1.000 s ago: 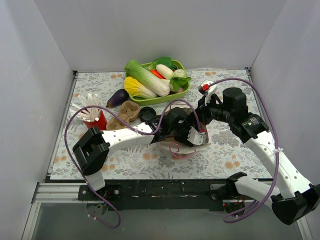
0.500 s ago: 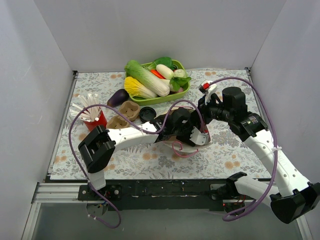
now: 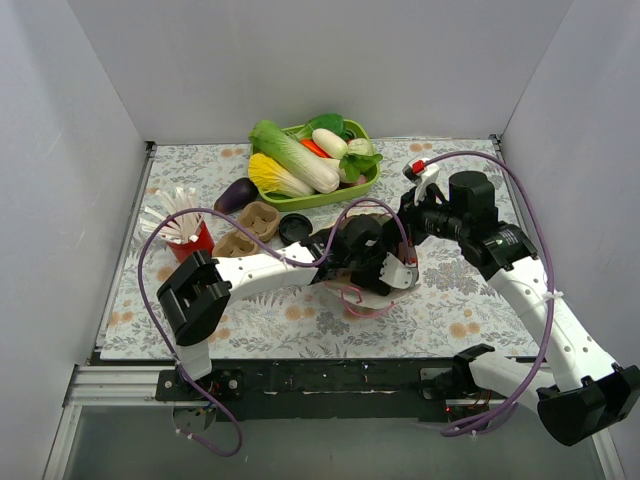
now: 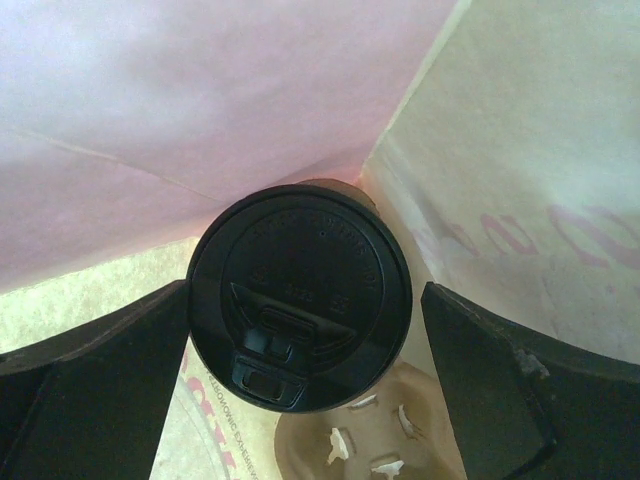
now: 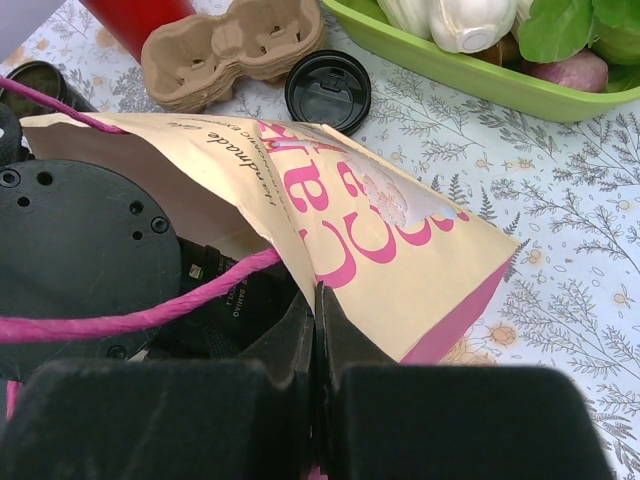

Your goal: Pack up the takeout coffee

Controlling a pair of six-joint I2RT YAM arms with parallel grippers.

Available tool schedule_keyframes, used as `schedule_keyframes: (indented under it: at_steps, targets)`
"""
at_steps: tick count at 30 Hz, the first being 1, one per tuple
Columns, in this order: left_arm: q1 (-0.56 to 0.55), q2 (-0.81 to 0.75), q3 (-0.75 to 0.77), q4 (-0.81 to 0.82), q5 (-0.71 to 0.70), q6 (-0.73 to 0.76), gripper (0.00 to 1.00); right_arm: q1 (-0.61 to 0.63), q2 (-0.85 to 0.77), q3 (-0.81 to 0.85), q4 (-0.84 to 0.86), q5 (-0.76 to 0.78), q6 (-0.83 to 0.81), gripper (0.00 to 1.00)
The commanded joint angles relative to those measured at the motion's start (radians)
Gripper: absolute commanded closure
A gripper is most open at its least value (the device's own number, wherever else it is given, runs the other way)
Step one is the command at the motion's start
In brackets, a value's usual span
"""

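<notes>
Two tools meet at the paper bag [image 5: 390, 220] in the middle of the desk [image 3: 450, 310]. The takeout coffee [image 4: 300, 310] stands inside the bag, close to a corner fold. Only its black lid shows, hiding the cup body beneath. The left tool [image 4: 305, 295] is spread wide, with a finger on each side of the lid, both cut off by the picture's edges. A cardboard carrier [image 4: 370, 455] shows partly below the cup. The right tool [image 5: 315, 330] is closed, pinching the bag's rim. From above, the arm and bag hide the cup.
</notes>
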Motion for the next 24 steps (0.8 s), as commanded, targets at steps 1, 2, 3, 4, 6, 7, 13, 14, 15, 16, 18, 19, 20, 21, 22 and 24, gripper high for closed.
schedule_keyframes:
  at_steps: [1, 2, 3, 4, 6, 7, 13, 14, 15, 16, 18, 19, 20, 21, 22, 24]
  targets:
    - [0.026, -0.004, 0.034, -0.057, -0.042, -0.086, 0.02, -0.005, -0.012, 0.079, 0.06, -0.091, 0.044, 0.99]
    - [0.026, -0.006, 0.037, -0.058, -0.038, -0.103, 0.02, -0.01, -0.009, 0.084, 0.06, -0.089, 0.042, 0.99]
    - [0.026, -0.009, 0.046, -0.064, -0.035, -0.109, 0.02, -0.013, -0.007, 0.084, 0.058, -0.086, 0.042, 0.99]
    - [0.026, -0.011, 0.048, -0.063, -0.034, -0.119, 0.02, -0.016, -0.007, 0.087, 0.057, -0.084, 0.041, 0.99]
    - [0.028, -0.023, 0.058, -0.063, -0.025, -0.145, 0.02, -0.022, -0.005, 0.087, 0.055, -0.081, 0.039, 0.99]
    - [0.028, -0.027, 0.065, -0.064, -0.022, -0.152, 0.02, -0.024, -0.005, 0.084, 0.052, -0.083, 0.037, 0.99]
    - [0.037, -0.028, 0.144, -0.124, 0.026, -0.258, 0.02, -0.051, 0.001, 0.075, 0.038, -0.071, 0.034, 0.99]
    - [0.037, -0.027, 0.152, -0.132, 0.028, -0.267, 0.02, -0.057, 0.002, 0.076, 0.037, -0.071, 0.037, 0.99]
    - [0.037, -0.027, 0.155, -0.13, 0.029, -0.28, 0.02, -0.059, 0.004, 0.076, 0.034, -0.068, 0.036, 0.99]
    - [0.037, -0.026, 0.158, -0.132, 0.031, -0.283, 0.02, -0.06, 0.007, 0.081, 0.029, -0.066, 0.036, 0.99]
    - [0.038, -0.026, 0.164, -0.13, 0.031, -0.293, 0.02, -0.065, 0.01, 0.088, 0.023, -0.057, 0.031, 0.99]
    - [0.038, -0.024, 0.167, -0.13, 0.031, -0.303, 0.02, -0.065, 0.008, 0.092, 0.015, -0.055, 0.03, 0.99]
    - [0.038, -0.023, 0.167, -0.13, 0.031, -0.306, 0.02, -0.065, 0.011, 0.092, 0.012, -0.051, 0.027, 0.99]
    - [0.038, -0.023, 0.167, -0.13, 0.032, -0.31, 0.02, -0.065, 0.013, 0.093, 0.008, -0.043, 0.027, 0.99]
    - [0.038, -0.021, 0.169, -0.129, 0.032, -0.329, 0.02, -0.065, 0.011, 0.095, 0.003, -0.038, 0.022, 0.99]
    - [0.042, -0.015, 0.169, -0.13, 0.038, -0.35, 0.02, -0.065, 0.01, 0.093, 0.003, -0.037, 0.013, 0.99]
